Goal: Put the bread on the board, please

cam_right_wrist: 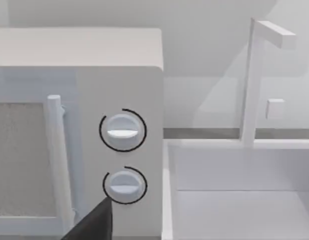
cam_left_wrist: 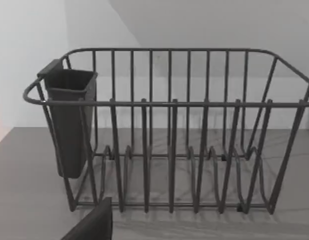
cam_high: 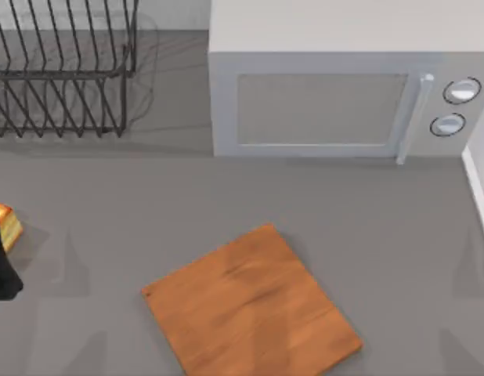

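The bread (cam_high: 7,225), a small golden-yellow chunk with a toasted top, lies at the far left edge of the table. A black shape (cam_high: 2,270) at that edge overlaps its near side; I cannot tell what it is. The board (cam_high: 250,307), square orange-brown wood, lies flat and turned at an angle near the front middle, well right of the bread. One dark finger (cam_left_wrist: 92,226) of my left gripper pokes into the left wrist view with nothing against it. A matching finger (cam_right_wrist: 92,223) of my right gripper shows in the right wrist view, also bare. Both arms sit parked.
A white microwave (cam_high: 336,86) stands at the back centre-right, door shut. A black wire dish rack (cam_high: 58,70) with a dark cup (cam_left_wrist: 69,120) occupies the back left. A white sink (cam_right_wrist: 234,190) with a tap borders the right edge.
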`<action>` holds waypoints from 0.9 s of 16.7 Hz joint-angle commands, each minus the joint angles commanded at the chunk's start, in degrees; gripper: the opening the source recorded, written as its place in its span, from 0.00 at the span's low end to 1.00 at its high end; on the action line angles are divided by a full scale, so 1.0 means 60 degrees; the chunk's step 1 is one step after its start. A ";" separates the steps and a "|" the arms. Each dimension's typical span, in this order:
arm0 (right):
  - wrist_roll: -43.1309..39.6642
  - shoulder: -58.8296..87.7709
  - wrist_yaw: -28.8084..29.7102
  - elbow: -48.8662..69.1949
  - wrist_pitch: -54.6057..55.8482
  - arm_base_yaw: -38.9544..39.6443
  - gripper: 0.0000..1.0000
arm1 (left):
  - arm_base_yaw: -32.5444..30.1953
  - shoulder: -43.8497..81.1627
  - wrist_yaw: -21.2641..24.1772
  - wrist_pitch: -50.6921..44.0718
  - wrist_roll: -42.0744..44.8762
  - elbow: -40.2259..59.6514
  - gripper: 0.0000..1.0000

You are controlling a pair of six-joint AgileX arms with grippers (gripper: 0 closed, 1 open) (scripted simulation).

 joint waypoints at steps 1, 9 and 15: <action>0.0000 0.0000 0.0000 0.0000 0.0000 0.0000 1.00 | 0.0000 0.0000 0.0000 0.0000 0.0000 0.0000 1.00; 0.0000 0.0000 0.0000 0.0000 0.0000 0.0000 1.00 | 0.0201 0.2808 -0.0010 -0.1751 0.0865 0.2343 1.00; 0.0000 0.0000 0.0000 0.0000 0.0000 0.0000 1.00 | 0.0494 0.8483 0.0017 -0.4716 0.2249 0.6033 1.00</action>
